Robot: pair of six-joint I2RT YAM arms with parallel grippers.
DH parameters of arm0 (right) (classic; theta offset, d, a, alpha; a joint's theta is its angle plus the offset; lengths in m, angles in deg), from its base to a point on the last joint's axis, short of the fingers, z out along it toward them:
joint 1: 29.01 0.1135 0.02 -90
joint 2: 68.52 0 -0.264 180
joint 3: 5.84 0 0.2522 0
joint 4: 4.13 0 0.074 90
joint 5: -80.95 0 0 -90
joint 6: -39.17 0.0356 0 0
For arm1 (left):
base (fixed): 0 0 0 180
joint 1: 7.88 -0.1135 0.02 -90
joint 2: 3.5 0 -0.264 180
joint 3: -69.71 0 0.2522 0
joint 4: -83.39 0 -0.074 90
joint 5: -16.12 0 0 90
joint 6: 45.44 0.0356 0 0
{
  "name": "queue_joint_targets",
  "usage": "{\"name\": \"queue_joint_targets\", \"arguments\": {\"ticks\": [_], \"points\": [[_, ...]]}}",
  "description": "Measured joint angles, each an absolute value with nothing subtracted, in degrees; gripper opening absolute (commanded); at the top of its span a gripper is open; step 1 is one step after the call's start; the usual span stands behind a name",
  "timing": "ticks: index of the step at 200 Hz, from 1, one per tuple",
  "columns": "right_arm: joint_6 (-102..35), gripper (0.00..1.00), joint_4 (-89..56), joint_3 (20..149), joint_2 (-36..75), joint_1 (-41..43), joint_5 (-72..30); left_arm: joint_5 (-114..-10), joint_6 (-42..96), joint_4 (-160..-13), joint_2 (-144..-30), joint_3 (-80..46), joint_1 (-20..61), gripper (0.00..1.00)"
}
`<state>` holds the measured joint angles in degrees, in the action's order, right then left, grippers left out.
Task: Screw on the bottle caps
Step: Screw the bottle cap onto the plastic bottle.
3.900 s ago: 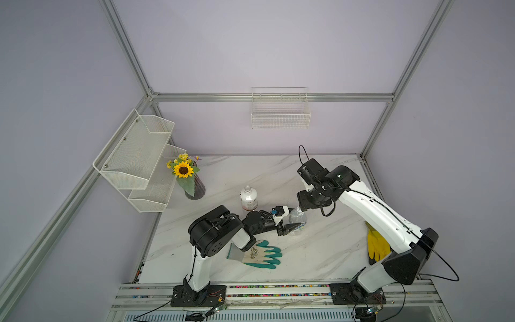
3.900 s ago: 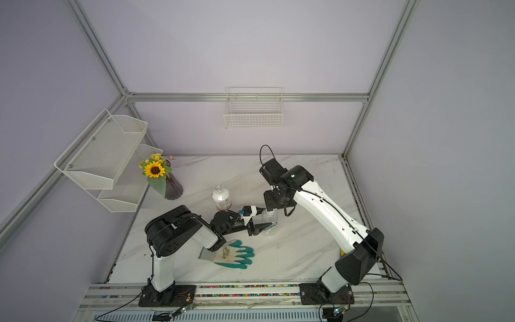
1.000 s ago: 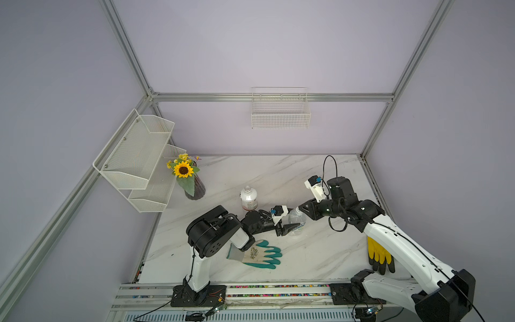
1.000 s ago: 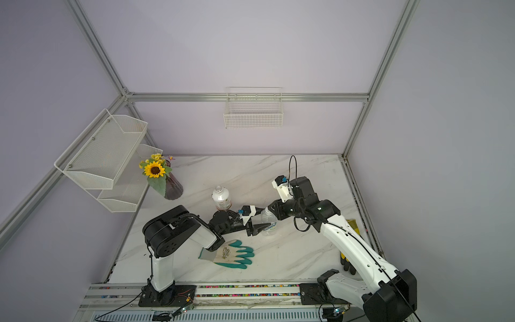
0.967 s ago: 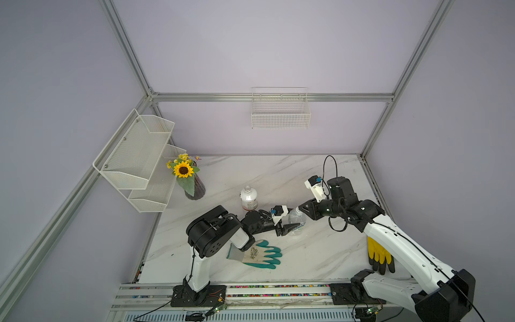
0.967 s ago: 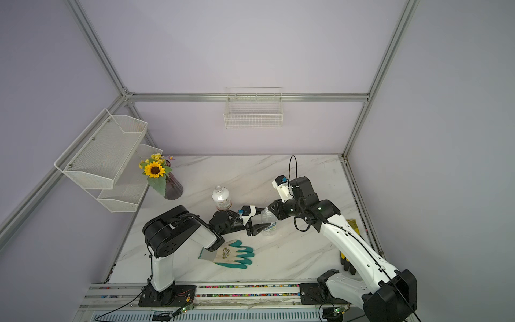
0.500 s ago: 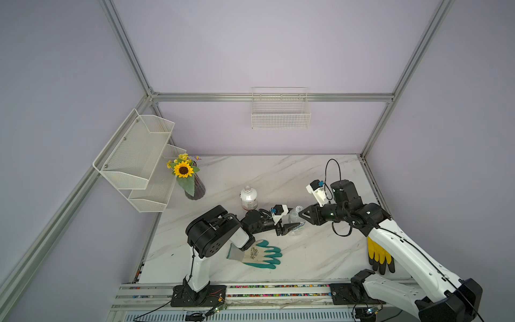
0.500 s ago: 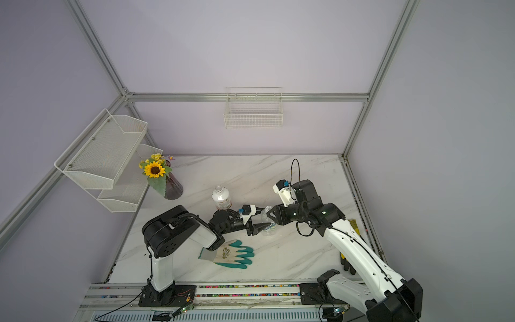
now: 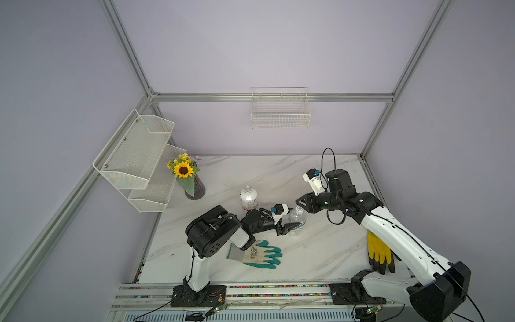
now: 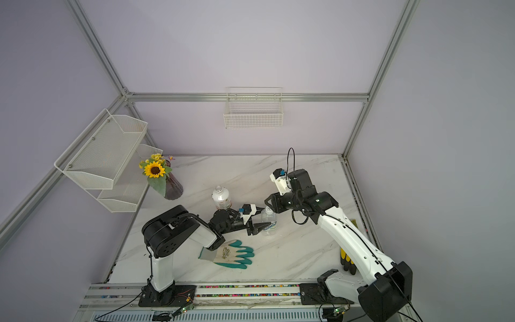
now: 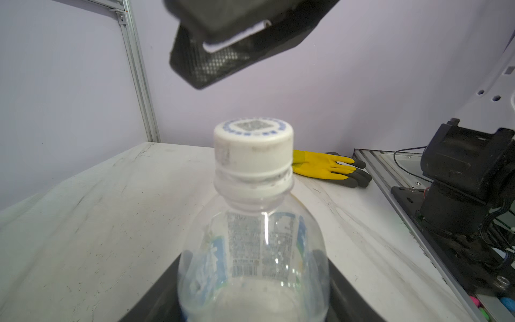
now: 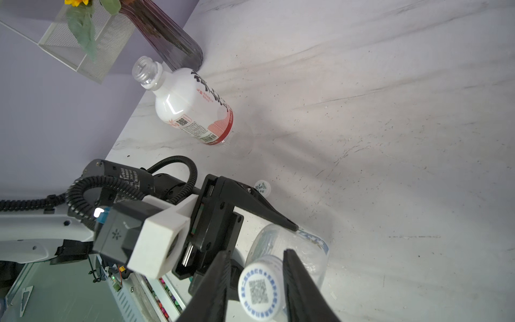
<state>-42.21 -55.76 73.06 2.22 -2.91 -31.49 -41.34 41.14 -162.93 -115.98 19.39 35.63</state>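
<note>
The bottle cap [image 11: 253, 147] sits on the neck of the clear bottle [image 9: 297, 221], which stands upright on the marble table [image 9: 320, 251], pinched at its label by the left gripper [image 9: 288, 226]. The right gripper [image 9: 297, 201] hovers just above the cap, jaws slightly spread and empty. A second cap [image 12: 262, 187] lies beside the left gripper, and the white-wrapped bottle [image 9: 248, 198] stands uncapped nearby.

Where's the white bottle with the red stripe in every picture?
In a top view: the white bottle stands mid-table, beside the dark vase.
In a top view: the same spot, vase nearby.
Left wrist: not in it.
Right wrist: upper left, uncapped, near the vase.
Shared landmark: the vase.
</note>
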Motion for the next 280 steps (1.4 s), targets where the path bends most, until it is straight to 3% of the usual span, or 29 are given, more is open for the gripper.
{"name": "queue_joint_targets", "arguments": {"ticks": [70, 177, 196, 210, 235, 280], "points": [[-42.84, 0.26, -54.97, 71.58, 3.93, -2.95, -34.0, -41.28, 41.14, -162.9, -115.98, 19.39, 35.63, 0.65], [-41.86, 0.25, -53.99, 65.02, -4.55, -3.26, -38.83, -41.1, 40.94, -161.77, -115.98, 18.71, 35.63, 0.65], [-41.62, 0.27, -55.1, 64.1, -5.49, -3.26, -39.66, -41.12, 40.9, -161.55, -115.98, 18.56, 35.63, 0.65], [-41.27, 0.35, -56.56, 63.99, -6.04, -3.21, -39.16, -41.12, 40.92, -161.44, -115.98, 18.52, 35.63, 0.65], [-42.25, 0.42, -60.65, 67.42, -6.82, -3.19, -35.03, -41.12, 40.96, -161.24, -115.85, 18.52, 35.63, 0.65], [-47.08, 0.38, -64.46, 79.27, -1.45, -3.19, -28.47, -41.01, 41.25, -159.93, -115.22, 18.52, 35.63, 0.65]]}}
